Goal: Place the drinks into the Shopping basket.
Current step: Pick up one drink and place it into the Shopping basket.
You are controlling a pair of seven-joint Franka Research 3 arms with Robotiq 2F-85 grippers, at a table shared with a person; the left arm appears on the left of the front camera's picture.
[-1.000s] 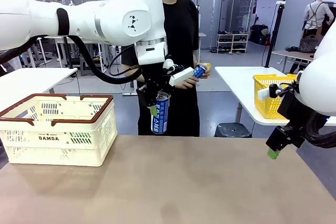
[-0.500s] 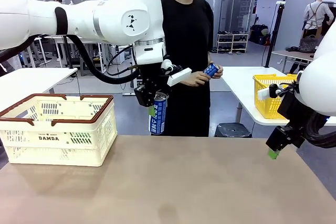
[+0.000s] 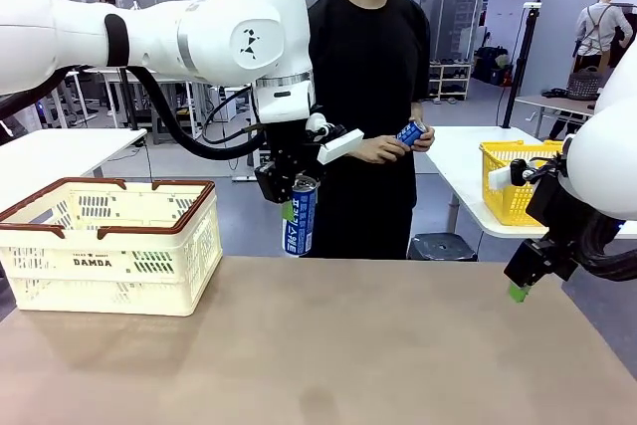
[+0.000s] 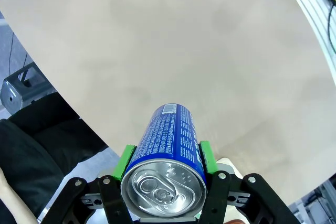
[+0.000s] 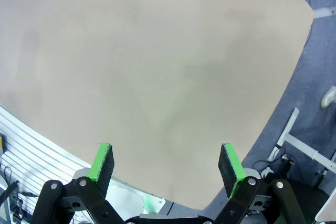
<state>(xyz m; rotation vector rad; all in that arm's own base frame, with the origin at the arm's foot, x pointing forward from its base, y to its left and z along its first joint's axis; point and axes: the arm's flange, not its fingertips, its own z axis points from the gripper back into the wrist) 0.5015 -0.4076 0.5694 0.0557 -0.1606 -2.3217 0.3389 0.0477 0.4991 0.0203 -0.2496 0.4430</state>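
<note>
The left end effector is clamped on an upright slim blue metal drink can with white print above the tan counter at its far edge, right of the cream lattice shopping basket with reddish-brown rim. The right end effector gapes wide, holding nothing, near the right edge.

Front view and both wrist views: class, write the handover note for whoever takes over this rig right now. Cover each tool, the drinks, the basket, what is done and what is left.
Left tool: shut on the blue drink can, held upright near its top, in the air over the table's far edge, to the right of the Shopping basket.
Right tool: open, empty, above the table's right side.
Person's hand: holds a second blue can.
Done: first can lifted.
Left: carry it over the basket, lower, release; then the second can.
</note>
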